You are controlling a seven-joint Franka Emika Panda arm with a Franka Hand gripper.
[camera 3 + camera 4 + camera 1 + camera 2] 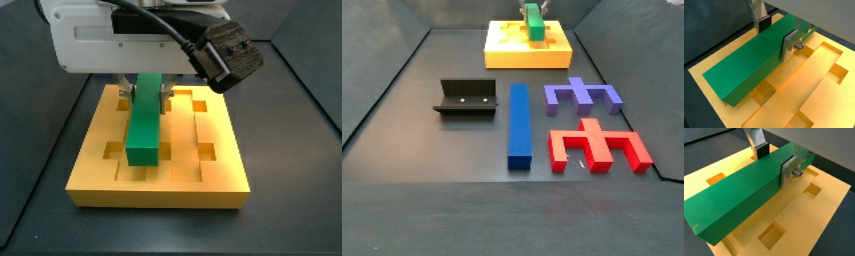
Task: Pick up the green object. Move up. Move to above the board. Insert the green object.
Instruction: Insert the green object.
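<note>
The green object [744, 65] [737, 203] is a long bar held lengthwise above the middle groove of the yellow board [817, 90] [827, 198]. All of it hangs above the board's top face. In both wrist views my gripper [774, 37] [774, 163] is shut on the green object near one end, one silver finger [787, 45] flat against its side and the dark pad of the other at its far edge. In both side views the green object [143, 135] [536, 28] hangs in the gripper above the board [160, 190] [523, 55].
On the dark floor in front of the board stand the fixture [466, 97], a long blue bar [519, 122], a purple comb-shaped block [583, 96] and a red one [599, 145]. Dark walls enclose the floor on three sides.
</note>
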